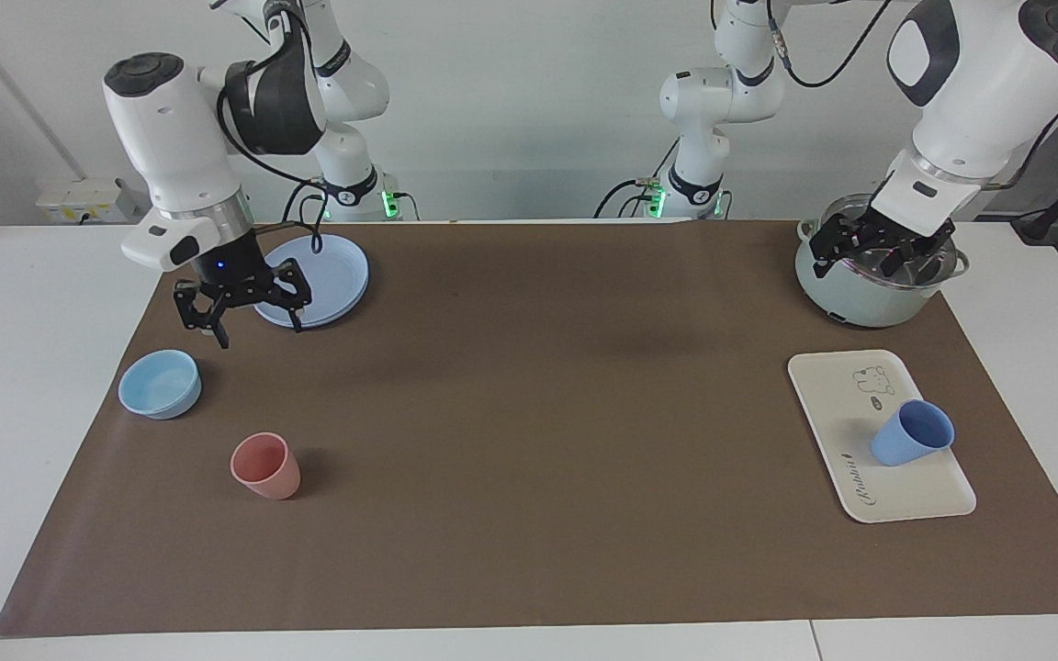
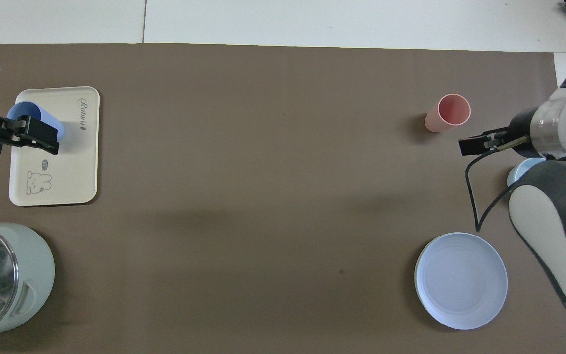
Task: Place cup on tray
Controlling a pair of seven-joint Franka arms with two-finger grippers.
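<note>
The periwinkle-blue cup [image 1: 912, 433] stands upright on the cream-white tray [image 1: 846, 386] at the left arm's end of the table. My left gripper [image 1: 878, 250] is open and empty, raised in the air near the tray, well clear of the cup. In the overhead view the left gripper [image 2: 30, 133] covers part of the cup [image 2: 19, 109] on the tray [image 2: 67, 167]. My right gripper [image 1: 256, 323] is open and empty, high over the mat near the pink cup; it also shows in the overhead view [image 2: 482, 143].
A pale green pot [image 1: 869, 298] stands nearer to the robots than the tray. At the right arm's end are a round blue plate [image 1: 332, 275], a light-blue bowl [image 1: 160, 383] and a pink cup [image 1: 265, 465]. A brown mat [image 1: 529, 413] covers the table.
</note>
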